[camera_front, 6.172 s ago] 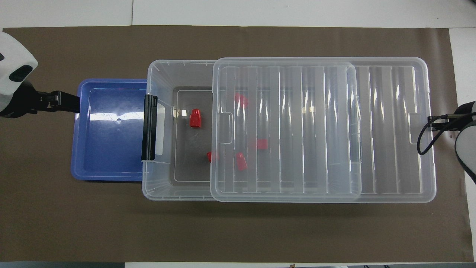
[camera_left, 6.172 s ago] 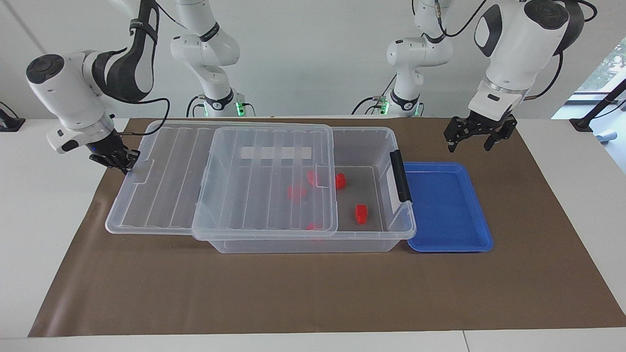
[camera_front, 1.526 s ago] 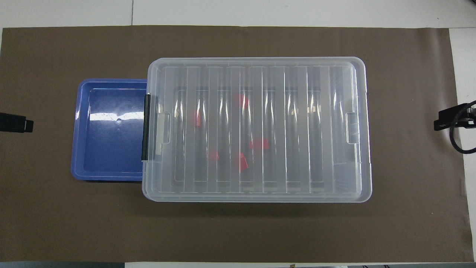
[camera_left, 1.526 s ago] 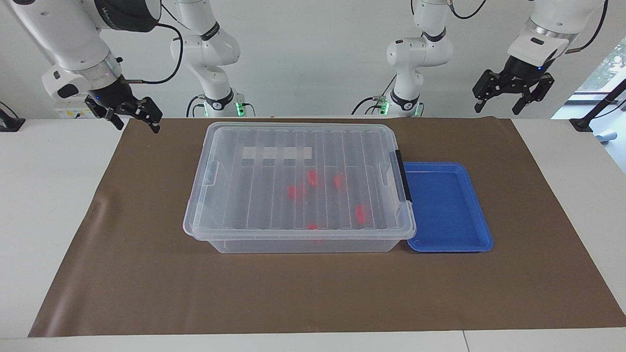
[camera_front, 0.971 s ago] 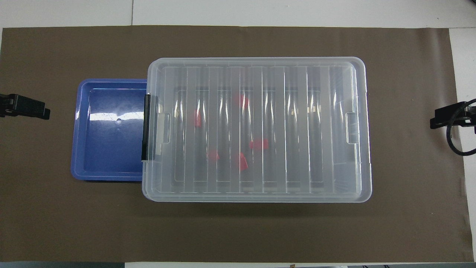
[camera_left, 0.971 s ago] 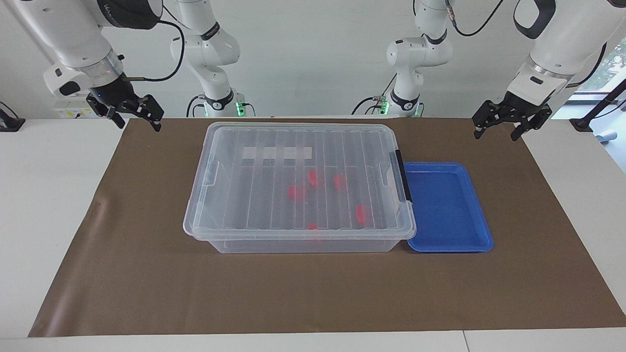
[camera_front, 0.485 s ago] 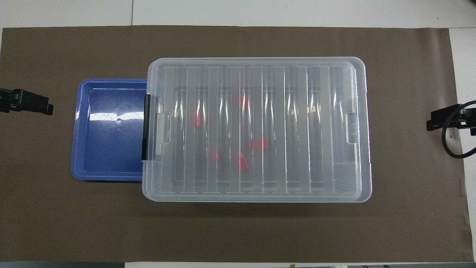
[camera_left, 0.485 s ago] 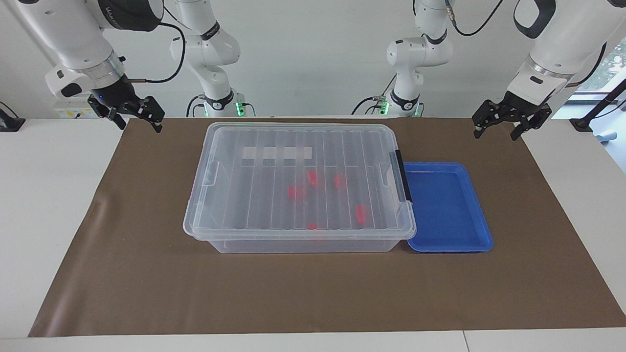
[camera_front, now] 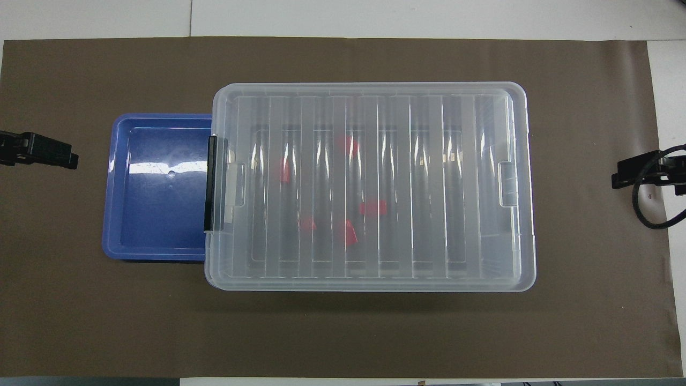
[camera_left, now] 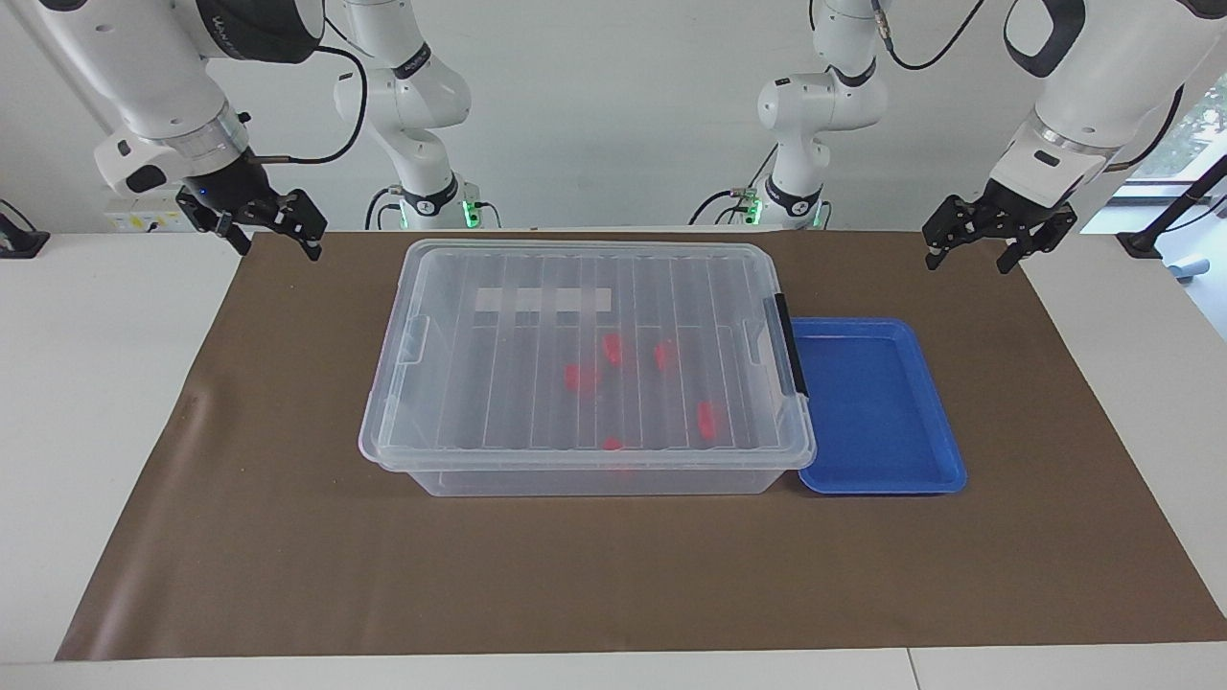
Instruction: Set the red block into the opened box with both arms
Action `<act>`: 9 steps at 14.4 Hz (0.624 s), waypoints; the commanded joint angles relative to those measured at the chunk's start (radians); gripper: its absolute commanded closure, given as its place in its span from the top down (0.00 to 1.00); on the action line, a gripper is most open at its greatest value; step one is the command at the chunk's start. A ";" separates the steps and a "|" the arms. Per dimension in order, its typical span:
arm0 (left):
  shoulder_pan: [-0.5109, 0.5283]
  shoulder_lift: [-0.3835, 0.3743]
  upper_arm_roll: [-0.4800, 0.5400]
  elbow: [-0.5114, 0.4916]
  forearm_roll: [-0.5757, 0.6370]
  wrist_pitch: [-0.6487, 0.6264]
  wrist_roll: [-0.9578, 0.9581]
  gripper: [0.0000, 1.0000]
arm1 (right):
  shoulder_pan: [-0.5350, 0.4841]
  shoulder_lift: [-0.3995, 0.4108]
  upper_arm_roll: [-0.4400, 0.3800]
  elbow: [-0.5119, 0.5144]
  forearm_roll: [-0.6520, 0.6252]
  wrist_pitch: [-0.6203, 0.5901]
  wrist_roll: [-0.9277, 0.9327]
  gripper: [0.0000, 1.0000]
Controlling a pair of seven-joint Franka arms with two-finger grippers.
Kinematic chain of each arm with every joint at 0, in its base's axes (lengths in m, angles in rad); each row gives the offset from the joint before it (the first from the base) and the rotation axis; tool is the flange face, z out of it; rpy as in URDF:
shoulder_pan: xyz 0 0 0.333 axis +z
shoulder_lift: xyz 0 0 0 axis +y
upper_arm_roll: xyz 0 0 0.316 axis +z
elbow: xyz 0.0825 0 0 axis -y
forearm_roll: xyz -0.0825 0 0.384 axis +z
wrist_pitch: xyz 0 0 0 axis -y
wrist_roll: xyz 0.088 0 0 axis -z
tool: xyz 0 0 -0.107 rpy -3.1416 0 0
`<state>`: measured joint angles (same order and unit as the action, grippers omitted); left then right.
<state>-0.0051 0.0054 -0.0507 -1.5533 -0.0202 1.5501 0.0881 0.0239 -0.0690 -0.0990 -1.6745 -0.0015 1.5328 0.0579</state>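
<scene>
The clear box sits mid-table with its ribbed lid fully on and the black latch at the left arm's end. Several red blocks lie inside and show through the lid, among them one near the latch end and one toward the middle. My left gripper hangs open and empty over the brown mat at the left arm's end. At the right arm's end, my right gripper is raised over the mat's edge, open and empty. Neither gripper touches the box.
A shallow blue tray with nothing in it lies against the box's latch end. A brown mat covers the table. In the overhead view only the tip of the left gripper and of the right gripper shows at the sides.
Six seconds ago the lid was slid partway off toward the right arm's end; it now covers the box. Over the last second both grippers drifted slightly inward.
</scene>
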 commanded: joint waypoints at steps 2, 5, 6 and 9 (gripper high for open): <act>0.005 -0.028 0.002 -0.033 -0.006 0.004 0.010 1.00 | -0.015 -0.011 0.012 -0.016 0.006 0.018 0.005 1.00; 0.005 -0.028 0.002 -0.033 -0.006 0.008 0.009 1.00 | -0.015 -0.011 0.012 -0.016 0.006 0.018 0.005 1.00; 0.007 -0.030 0.002 -0.039 -0.006 0.011 0.009 1.00 | -0.015 -0.011 0.012 -0.016 0.006 0.018 0.005 1.00; 0.005 -0.036 0.002 -0.047 -0.006 0.010 0.009 1.00 | -0.015 -0.011 0.012 -0.016 0.006 0.018 0.005 1.00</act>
